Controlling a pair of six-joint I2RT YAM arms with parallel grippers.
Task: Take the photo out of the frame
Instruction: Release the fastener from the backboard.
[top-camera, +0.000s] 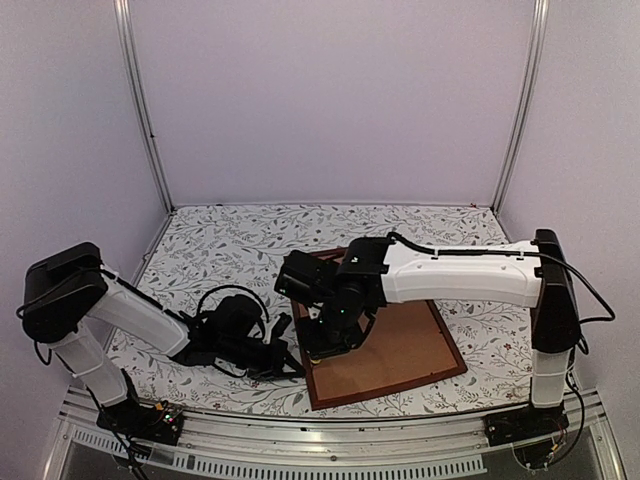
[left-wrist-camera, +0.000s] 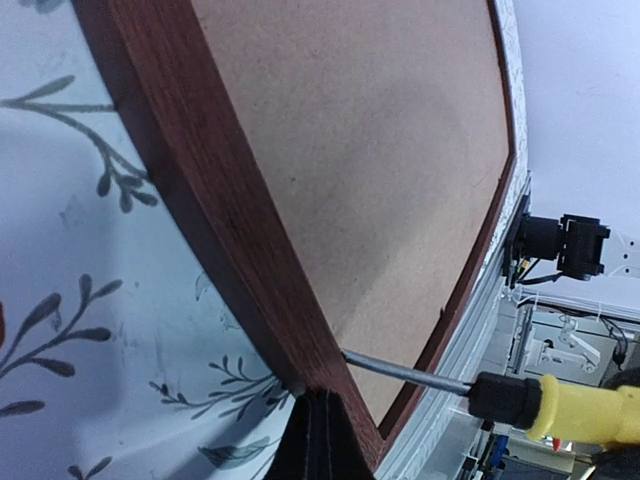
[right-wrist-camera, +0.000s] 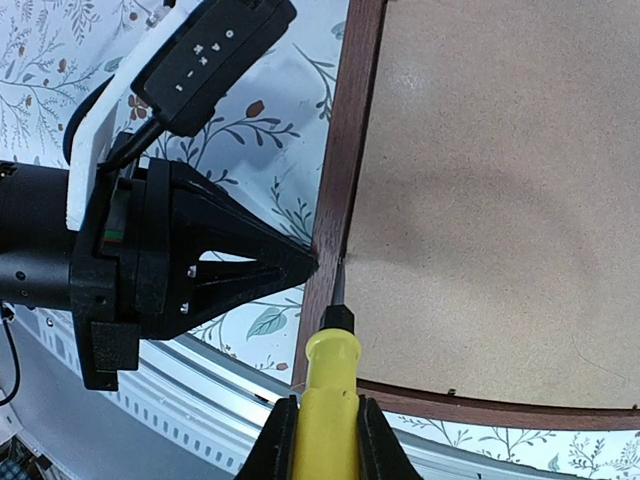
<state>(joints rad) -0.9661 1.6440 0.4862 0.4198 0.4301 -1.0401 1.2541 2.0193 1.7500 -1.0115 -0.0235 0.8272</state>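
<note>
Right fingers (right-wrist-camera: 372, 445) squeezing yellow-handled screwdriver (right-wrist-camera: 328, 390), its tip at inner edge of thin dark reddish-brown wooden frame (right-wrist-camera: 338, 160), left fingers (right-wrist-camera: 225, 225) pinched together, touching frame's outer edge

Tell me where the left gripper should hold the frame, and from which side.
Probably the left rail of the frame, approached from its outer edge. The frame lies flat, back up; the backing board fills the inside and the screwdriver in the right gripper sits at the inner seam, leaving only the outer edge free.
</note>
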